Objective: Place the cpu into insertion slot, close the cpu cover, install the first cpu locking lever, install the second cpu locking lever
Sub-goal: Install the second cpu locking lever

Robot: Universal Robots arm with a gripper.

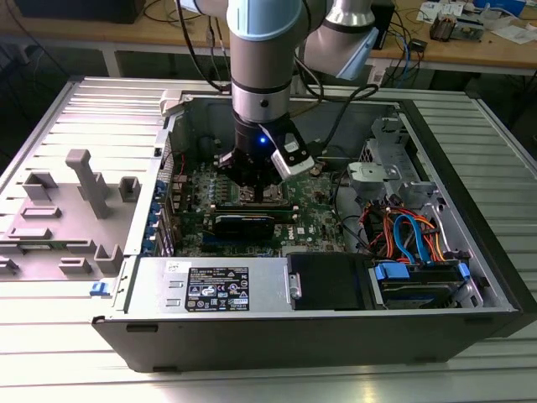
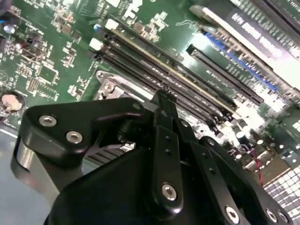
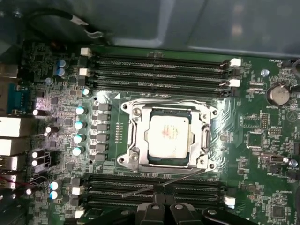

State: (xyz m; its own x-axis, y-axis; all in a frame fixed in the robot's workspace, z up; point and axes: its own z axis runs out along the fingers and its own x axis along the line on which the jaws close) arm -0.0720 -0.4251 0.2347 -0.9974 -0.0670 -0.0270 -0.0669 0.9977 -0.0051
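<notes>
Your gripper hangs low over the motherboard inside the open computer case. In both wrist views its black fingers stand pressed together with no gap, and nothing shows between them. The tips sit over the long black memory slots along one side of the insertion slot, close to a thin grey wire lever that lies slanted across those slots, from the socket's corner toward the fingers. You cannot tell whether the tips touch it.

Just past the fingers, the cpu lies flat in the insertion slot, a pale square chip with a dull silver-grey metal top. The cpu cover, a thin silvery frame plate with a square cut-out, lies down around it, the chip showing through the opening. Screws sit at the frame's corners.

On the socket's far side runs another bank of memory slots with white clips at the ends. The board is green and crowded with small parts, including a row of round capacitors beside the socket and a coin battery near one edge.

In the exterior view, the arm comes down into the case's middle. A grey holder with upright blocks rests on the ribbed metal table toward the exterior view's left.
</notes>
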